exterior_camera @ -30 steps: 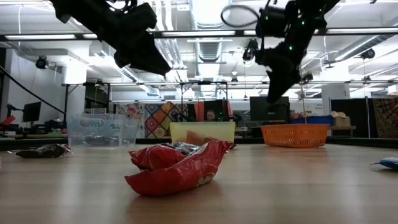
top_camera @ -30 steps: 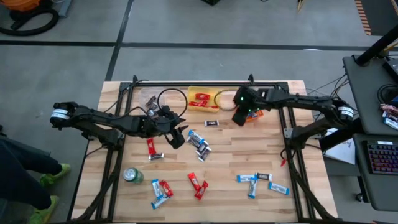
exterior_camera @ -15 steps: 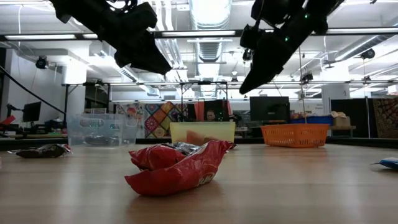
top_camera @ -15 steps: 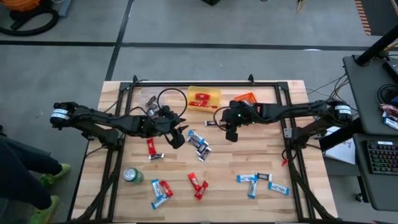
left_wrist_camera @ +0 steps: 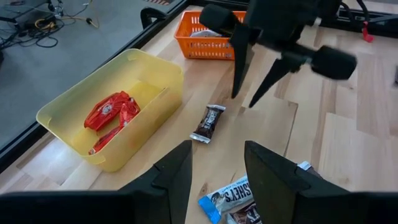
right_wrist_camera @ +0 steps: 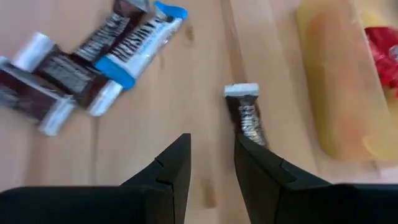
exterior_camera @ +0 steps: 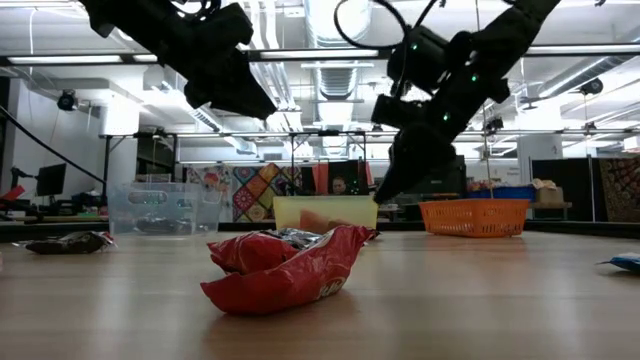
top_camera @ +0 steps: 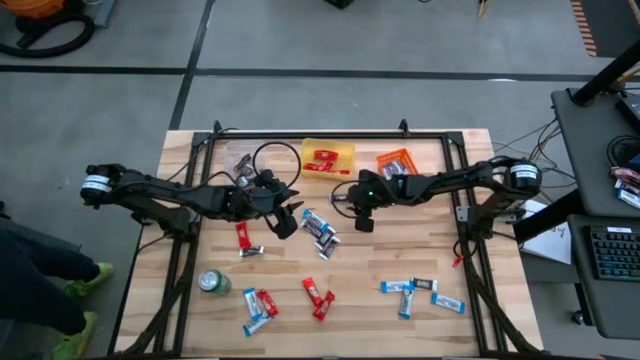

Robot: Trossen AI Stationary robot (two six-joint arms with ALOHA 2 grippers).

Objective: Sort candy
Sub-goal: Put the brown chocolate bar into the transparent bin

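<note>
Beside the yellow bin (left_wrist_camera: 93,118) — dark brown candy (left_wrist_camera: 208,122), silver-ended, flat, unheld

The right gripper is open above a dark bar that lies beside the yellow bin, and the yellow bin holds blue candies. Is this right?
Not quite: the candy in the yellow bin is red, as the left wrist view shows. The right gripper is indeed open above the dark bar beside the bin.

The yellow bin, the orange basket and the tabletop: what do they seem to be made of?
Yellow bin: likely plastic, smooth, slightly translucent walls.
Orange basket: probably plastic, with slotted lattice sides.
Tabletop: wood, pale planks with visible grain and seams, like butcher block.
</note>
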